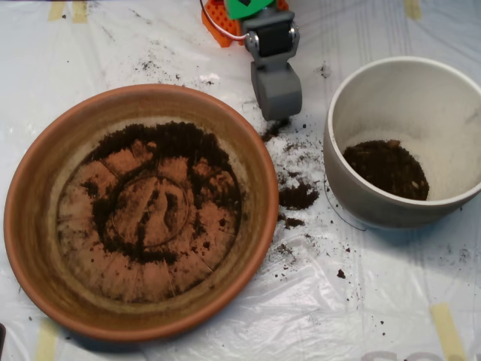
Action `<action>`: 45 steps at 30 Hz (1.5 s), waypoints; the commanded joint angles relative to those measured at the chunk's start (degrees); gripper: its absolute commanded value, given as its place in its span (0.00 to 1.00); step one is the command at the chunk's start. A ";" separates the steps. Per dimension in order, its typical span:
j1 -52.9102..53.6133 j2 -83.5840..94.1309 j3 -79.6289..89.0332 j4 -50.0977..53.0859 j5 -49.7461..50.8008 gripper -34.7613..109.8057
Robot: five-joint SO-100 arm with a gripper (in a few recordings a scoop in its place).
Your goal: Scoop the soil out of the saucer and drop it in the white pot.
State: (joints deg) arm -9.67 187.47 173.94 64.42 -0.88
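The terracotta saucer fills the left half of the overhead view. A thin, patchy layer of dark soil lies in it, thickest along the far side, with bare clay showing through. The white pot stands at the right with a dark heap of soil on its floor. My grey scoop hangs at the top centre, between saucer and pot, above the plastic sheet, just beyond the saucer's far rim. Its halves look closed together.
Spilled soil lies on the white plastic sheet in the gap between saucer and pot, with more crumbs scattered around. The arm's orange and green parts sit at the top edge. Yellow tape strips hold the sheet down.
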 commanded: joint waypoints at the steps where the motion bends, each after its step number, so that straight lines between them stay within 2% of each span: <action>1: -0.88 4.39 -0.09 -0.18 -0.97 0.26; 45: -0.88 4.39 -0.09 -0.18 -0.97 0.24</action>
State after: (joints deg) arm -9.67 187.47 173.94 64.42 -0.88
